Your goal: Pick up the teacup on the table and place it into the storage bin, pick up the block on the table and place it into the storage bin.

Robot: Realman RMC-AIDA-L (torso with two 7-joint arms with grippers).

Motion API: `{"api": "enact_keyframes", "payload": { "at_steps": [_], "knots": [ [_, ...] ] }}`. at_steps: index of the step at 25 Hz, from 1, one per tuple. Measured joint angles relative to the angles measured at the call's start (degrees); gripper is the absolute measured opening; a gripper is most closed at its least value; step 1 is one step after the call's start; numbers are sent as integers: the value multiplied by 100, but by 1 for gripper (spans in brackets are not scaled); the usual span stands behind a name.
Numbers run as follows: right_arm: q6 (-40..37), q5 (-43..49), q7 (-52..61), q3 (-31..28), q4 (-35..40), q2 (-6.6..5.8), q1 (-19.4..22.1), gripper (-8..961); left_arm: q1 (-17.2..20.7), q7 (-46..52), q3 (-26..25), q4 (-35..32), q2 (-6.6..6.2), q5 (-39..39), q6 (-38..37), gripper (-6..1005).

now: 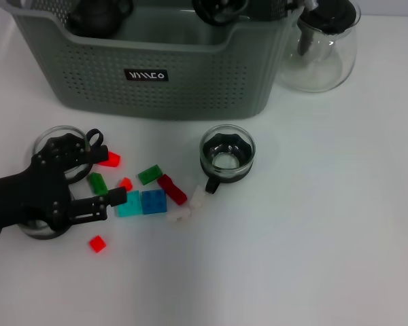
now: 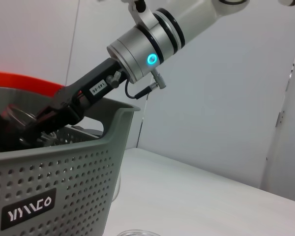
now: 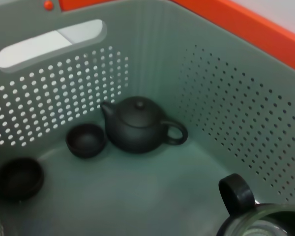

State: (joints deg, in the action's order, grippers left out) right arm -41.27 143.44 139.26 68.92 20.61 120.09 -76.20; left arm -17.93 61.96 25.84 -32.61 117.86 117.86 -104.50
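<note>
The grey-green storage bin stands at the back of the table. A glass teacup with a black handle sits in front of it. Several small blocks lie left of that cup, among them a blue block, a cyan one and a dark red one. My left gripper hovers open over the leftmost blocks, with a red block between its fingers' reach. My right gripper is down inside the storage bin. Another glass teacup shows close under its wrist camera.
A clear glass teapot stands right of the bin. On the bin floor are a dark teapot and two dark small cups. My left arm partly covers a glass cup. A lone red block lies near the front.
</note>
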Motion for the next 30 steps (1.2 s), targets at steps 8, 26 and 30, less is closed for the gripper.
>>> {"api": "enact_keyframes", "payload": {
  "at_steps": [8,26,30],
  "knots": [
    [-60,4,39,-5,61,-5,45,52,-24,0,0,4,0,0,15,842],
    [-873,-2865,-1267,-212,3562,-47,2312,508,-53,0,-1,18,0,9,55,841],
    [-2651,-5427,-3174,-494,4292,-170,3471,506,-59,-1,1,17,1,7,72,841]
  ]
}}
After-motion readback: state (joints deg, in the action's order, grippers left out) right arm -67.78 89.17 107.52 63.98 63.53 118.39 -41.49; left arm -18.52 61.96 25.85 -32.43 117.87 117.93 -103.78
